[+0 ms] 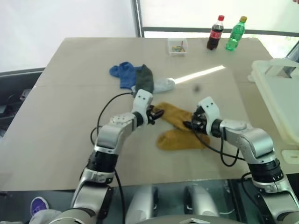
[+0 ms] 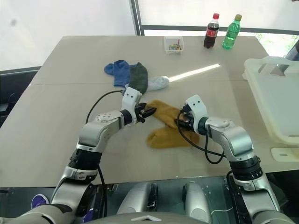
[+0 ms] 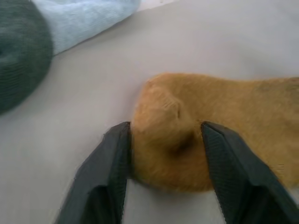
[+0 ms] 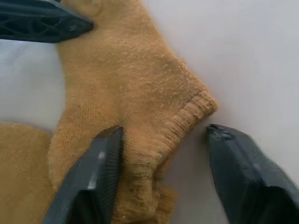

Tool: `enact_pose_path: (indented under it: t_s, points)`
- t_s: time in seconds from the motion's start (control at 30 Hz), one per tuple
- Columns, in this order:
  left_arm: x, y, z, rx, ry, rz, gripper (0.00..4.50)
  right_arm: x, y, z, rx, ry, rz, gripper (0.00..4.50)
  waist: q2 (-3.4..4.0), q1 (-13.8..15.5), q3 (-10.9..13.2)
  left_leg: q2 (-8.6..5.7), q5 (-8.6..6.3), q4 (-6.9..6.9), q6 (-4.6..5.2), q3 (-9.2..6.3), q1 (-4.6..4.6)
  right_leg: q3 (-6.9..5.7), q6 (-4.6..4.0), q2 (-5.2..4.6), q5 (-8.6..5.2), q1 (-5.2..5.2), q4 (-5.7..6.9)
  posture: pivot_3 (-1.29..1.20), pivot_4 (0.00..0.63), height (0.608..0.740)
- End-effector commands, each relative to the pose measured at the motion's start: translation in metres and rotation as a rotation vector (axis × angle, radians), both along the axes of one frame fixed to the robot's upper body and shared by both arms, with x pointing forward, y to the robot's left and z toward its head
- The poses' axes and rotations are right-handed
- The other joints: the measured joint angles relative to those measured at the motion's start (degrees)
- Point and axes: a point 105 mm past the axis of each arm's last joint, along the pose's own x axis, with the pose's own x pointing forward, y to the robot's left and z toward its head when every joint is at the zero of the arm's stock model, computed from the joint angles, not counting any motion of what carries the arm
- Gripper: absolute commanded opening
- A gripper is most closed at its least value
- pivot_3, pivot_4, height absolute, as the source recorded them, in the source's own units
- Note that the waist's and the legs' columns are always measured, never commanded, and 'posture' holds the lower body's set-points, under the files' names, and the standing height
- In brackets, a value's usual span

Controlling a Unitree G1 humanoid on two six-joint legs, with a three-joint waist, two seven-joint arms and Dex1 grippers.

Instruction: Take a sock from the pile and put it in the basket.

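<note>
Two end effectors: both work on one mustard sock, which serves as the landmark below.
Pile: blue, dark green and pale socks lie heaped on the table beyond the mustard sock, apart from it.
Left end effector: at the left end of the mustard sock, fingers part-open, straddling that rounded end and touching its sides; not yet pinched shut.
Second mustard sock: lies just nearer than the first, overlapping it.
Right end effector: at the right, cuff end of the mustard sock, fingers half-spread, one pad pressing the fabric, the other standing off on bare table.
Basket: white, well to the right of the mustard sock, at the table's right edge.
Step in hand: gripping the sock, by my reading; neither end effector has it secured.
Next move calls for: shutting on cloth, not table, then lifting without dragging the overlapping sock along.
Left wrist view: shows a raised fold between the fingers, which the head views are too far off to resolve.
Right wrist view: shows the ribbed cuff and the left end effector's fingertip at the far end.
Head views: show the basket and the bottles beyond the pile.
</note>
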Motion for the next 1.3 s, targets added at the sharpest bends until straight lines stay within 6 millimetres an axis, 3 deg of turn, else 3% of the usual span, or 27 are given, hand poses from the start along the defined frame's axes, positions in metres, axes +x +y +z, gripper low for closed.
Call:
enact_pose_path:
  t_s: [0.03, 0.07, 0.13, 0.23, 0.33, 0.43, 0.53, 0.63, 0.87, 1.07, 1.3]
  points:
    - [0.002, -0.001, 0.008, -0.078, 0.000, 0.007, 0.67, 0.001, 0.001, 0.011, 0.011, -0.042, 0.026, 0.93, 0.00, 0.0, 0.0, 0.00, 0.00, 0.00, 0.00, 0.00, 0.00, 0.00, 0.00, 0.00, 0.00, -0.01, 0.00, 0.00, 0.150, 0.732]
    - [0.002, 0.000, 0.008, -0.095, 0.007, 0.011, 0.14, 0.001, 0.001, 0.012, 0.013, -0.043, 0.032, 0.22, 0.00, 0.0, 0.0, 0.00, 0.00, 0.00, 0.00, 0.00, -0.01, 0.00, 0.00, 0.00, 0.00, -0.01, 0.00, 0.00, 0.150, 0.732]
    - [0.002, 0.002, 0.014, -0.171, 0.018, 0.019, 0.05, 0.003, 0.000, 0.016, 0.017, -0.064, 0.045, 0.08, 0.00, 0.0, 0.0, 0.00, 0.00, 0.00, 0.00, 0.00, -0.01, 0.00, 0.00, -0.01, 0.00, -0.01, 0.00, 0.00, 0.150, 0.732]
    - [-0.003, 0.000, 0.029, -0.297, 0.027, -0.010, 0.05, 0.007, -0.002, 0.030, 0.053, -0.103, 0.056, 0.08, 0.00, 0.0, 0.0, 0.00, 0.00, 0.00, 0.00, 0.00, -0.01, 0.00, 0.00, -0.01, 0.00, -0.01, 0.00, 0.00, 0.150, 0.732]
    - [-0.023, -0.003, 0.042, -0.396, 0.093, -0.089, 0.05, 0.001, -0.004, 0.048, 0.097, -0.120, 0.119, 0.08, -0.01, -0.1, 0.0, 0.01, 0.00, 0.00, 0.00, -0.02, -0.06, 0.00, 0.00, -0.01, 0.00, -0.06, 0.00, 0.00, 0.150, 0.732]
    - [-0.054, -0.004, 0.051, -0.421, 0.139, -0.192, 0.05, -0.020, -0.008, 0.059, 0.082, -0.111, 0.246, 0.08, -0.01, 0.0, 0.0, 0.02, 0.06, -0.01, -0.11, -0.03, -0.07, 0.00, 0.00, -0.03, 0.00, -0.06, -0.02, 0.00, 0.150, 0.732]
    - [-0.084, -0.001, 0.047, -0.374, 0.194, -0.254, 0.05, -0.045, -0.015, 0.059, 0.034, -0.076, 0.349, 0.08, 0.00, -0.1, 0.0, 0.03, 0.07, -0.12, -0.16, -0.04, -0.11, 0.00, 0.00, -0.06, 0.00, -0.07, -0.16, 0.00, 0.150, 0.732]
    - [-0.100, 0.003, 0.043, -0.350, 0.233, -0.274, 0.05, -0.058, -0.017, 0.056, 0.004, -0.046, 0.394, 0.08, -0.01, 0.0, 0.0, 0.04, 0.01, -0.12, -0.08, -0.06, -0.08, -0.01, 0.00, -0.06, -0.01, -0.05, -0.16, 0.00, 0.150, 0.732]
    - [-0.116, 0.004, 0.030, -0.323, 0.271, -0.251, 0.05, -0.067, -0.028, 0.038, -0.101, -0.022, 0.424, 0.08, -0.02, 0.0, 0.0, 0.03, -0.06, -0.05, 0.05, -0.05, 0.03, 0.01, -0.24, -0.07, -0.14, 0.06, -0.15, 0.00, 0.150, 0.732]
    - [-0.122, -0.001, 0.022, -0.299, 0.242, -0.211, 0.05, -0.058, -0.032, 0.030, -0.124, -0.046, 0.389, 0.08, -0.02, 0.1, 0.0, 0.03, -0.01, -0.05, -0.03, -0.04, 0.02, 0.03, -0.25, -0.08, -0.15, 0.05, -0.15, 0.00, 0.150, 0.732]
    - [-0.117, 0.003, 0.020, -0.351, 0.166, -0.109, 0.05, -0.045, -0.038, 0.035, -0.137, -0.098, 0.352, 0.08, -0.02, 0.1, 0.0, 0.03, -0.03, -0.05, -0.01, -0.03, 0.00, 0.04, -0.26, -0.14, -0.15, 0.04, -0.18, 0.00, 0.150, 0.732]
